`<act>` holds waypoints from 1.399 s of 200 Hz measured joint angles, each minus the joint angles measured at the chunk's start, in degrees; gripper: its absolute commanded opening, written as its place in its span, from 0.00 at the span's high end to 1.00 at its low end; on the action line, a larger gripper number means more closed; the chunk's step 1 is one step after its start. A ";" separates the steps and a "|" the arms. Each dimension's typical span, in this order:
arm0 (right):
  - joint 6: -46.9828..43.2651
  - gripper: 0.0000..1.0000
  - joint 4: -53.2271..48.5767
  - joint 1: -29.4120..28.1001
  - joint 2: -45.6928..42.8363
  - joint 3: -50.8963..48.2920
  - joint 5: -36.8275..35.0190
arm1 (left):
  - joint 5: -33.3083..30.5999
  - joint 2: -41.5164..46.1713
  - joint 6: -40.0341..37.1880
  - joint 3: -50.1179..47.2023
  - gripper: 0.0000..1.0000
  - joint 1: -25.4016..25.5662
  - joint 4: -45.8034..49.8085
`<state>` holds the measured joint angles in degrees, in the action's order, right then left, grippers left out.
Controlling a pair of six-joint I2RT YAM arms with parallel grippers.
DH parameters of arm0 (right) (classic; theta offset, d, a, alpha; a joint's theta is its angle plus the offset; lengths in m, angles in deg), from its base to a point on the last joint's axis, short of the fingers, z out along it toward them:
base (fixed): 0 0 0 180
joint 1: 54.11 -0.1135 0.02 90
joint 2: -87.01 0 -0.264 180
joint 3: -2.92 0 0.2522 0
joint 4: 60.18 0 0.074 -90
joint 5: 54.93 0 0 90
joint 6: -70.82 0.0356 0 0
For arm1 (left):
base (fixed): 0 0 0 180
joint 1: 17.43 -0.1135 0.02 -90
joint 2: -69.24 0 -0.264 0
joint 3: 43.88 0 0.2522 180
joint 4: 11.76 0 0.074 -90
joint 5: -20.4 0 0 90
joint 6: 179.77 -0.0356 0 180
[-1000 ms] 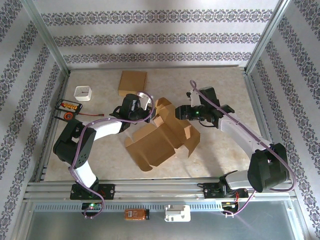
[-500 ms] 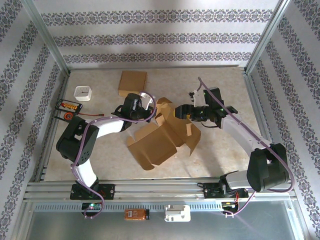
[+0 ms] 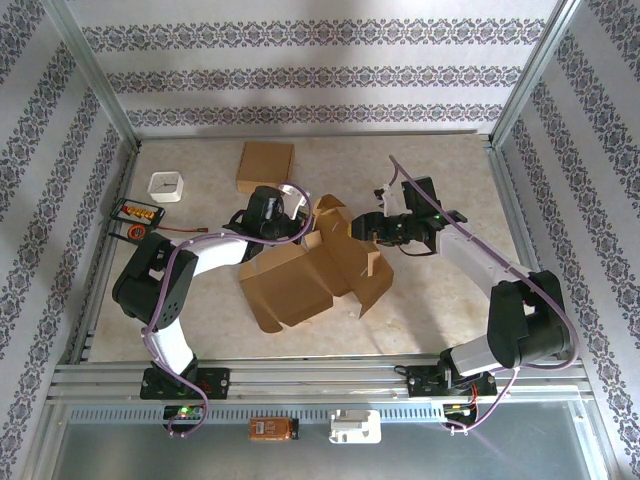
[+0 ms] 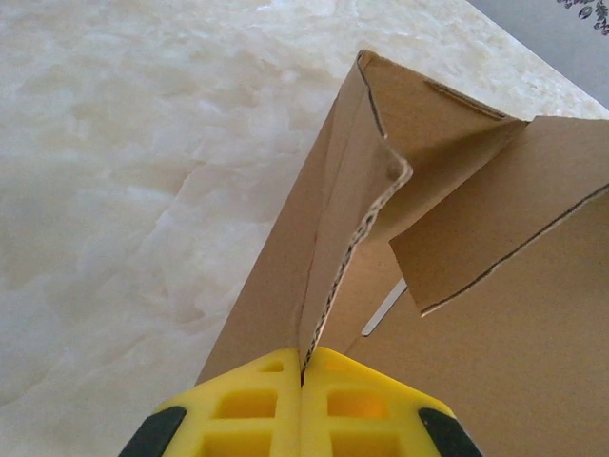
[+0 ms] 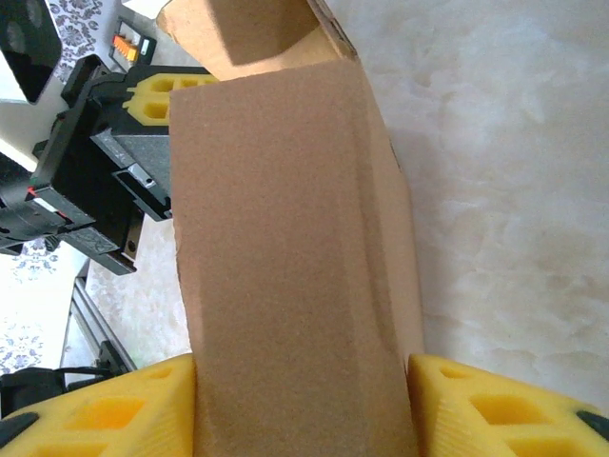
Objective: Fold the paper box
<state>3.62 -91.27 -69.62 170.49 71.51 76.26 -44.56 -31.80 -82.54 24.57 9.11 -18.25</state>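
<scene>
Marble table [image 3: 440, 300] holds half-folded paper box [image 3: 300, 280].

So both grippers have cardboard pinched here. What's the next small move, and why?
Probably the left gripper should keep its pinch and tip its flap inward while the right gripper steadies the panel between its pads. The paper box is only partly formed, its flaps standing loose and unfolded.

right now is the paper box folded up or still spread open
Still open and only partly folded: the paper box has flaps sticking out unclosed, while the left gripper pinches one cardboard edge and the right gripper straddles a panel.
</scene>
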 measured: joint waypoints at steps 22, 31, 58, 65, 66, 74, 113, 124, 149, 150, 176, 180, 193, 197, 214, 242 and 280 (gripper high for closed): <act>-0.28 0.52 -0.09 -0.15 -0.17 0.00 -1.97 | 0.37 0.02 0.09 0.20 1.00 0.00 0.02; -0.55 0.53 -0.09 -0.52 -0.50 -0.09 -3.50 | 0.39 0.09 0.28 0.26 1.00 0.00 0.02; -1.36 0.54 -0.26 -1.92 -3.58 -0.85 -8.90 | 0.63 0.66 0.83 0.35 1.00 0.00 0.04; -1.62 0.54 -0.35 -2.29 -4.35 -0.90 -10.19 | 0.83 0.94 1.11 0.35 1.00 0.00 0.04; -1.66 0.54 -0.35 -2.32 -4.42 -0.90 -10.36 | 0.83 0.96 1.18 0.35 1.00 0.00 0.04; -1.88 0.54 -0.44 -2.64 -5.22 -0.90 -11.96 | 0.94 1.38 1.75 0.35 1.00 0.00 0.04; -3.32 0.54 -0.44 -3.89 -8.24 -0.98 -18.38 | 2.25 2.60 5.77 -0.02 1.00 0.02 -0.87; -3.74 0.54 -0.44 -4.24 -8.70 -0.98 -19.61 | 2.64 2.89 7.23 -0.72 1.00 0.04 -1.73; -4.70 0.54 -0.55 -5.16 -8.83 -0.98 -21.86 | 3.87 3.02 11.61 -2.67 1.00 0.15 -4.28; -4.74 0.54 -0.52 -5.22 -8.83 -0.98 -21.94 | 4.00 3.02 11.87 -2.82 1.00 0.15 -4.39; -6.10 0.54 -1.25 -7.13 -8.83 -0.98 -24.76 | 4.74 3.02 16.92 -5.97 1.00 0.52 -7.65; -6.43 0.54 -1.38 -7.50 -8.83 -0.98 -25.35 | 4.76 3.02 17.66 -6.54 1.00 0.63 -8.15; -7.54 0.54 -1.79 -8.81 -8.83 -0.98 -27.34 | 4.72 3.02 19.67 -8.26 1.00 1.01 -9.68; -8.00 0.54 -1.92 -9.20 -8.83 -0.98 -27.93 | 4.66 3.04 20.35 -8.87 1.00 1.16 -10.40; -9.60 0.54 -2.14 -10.91 -8.98 -0.98 -30.64 | 4.24 3.34 22.77 -10.99 1.00 1.64 -13.53; -11.52 0.54 -2.21 -13.14 -9.14 -1.09 -34.86 | 2.75 4.02 26.56 -14.45 1.00 3.13 -18.78; -14.38 0.54 -2.14 -16.50 -10.71 -2.97 -39.56 | 0.57 5.35 30.56 -18.91 0.94 5.99 -24.11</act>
<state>-10.76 -93.41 -86.12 159.78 68.53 36.70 -43.99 -26.44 -51.99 5.67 15.10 -42.35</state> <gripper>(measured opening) 0.464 0.048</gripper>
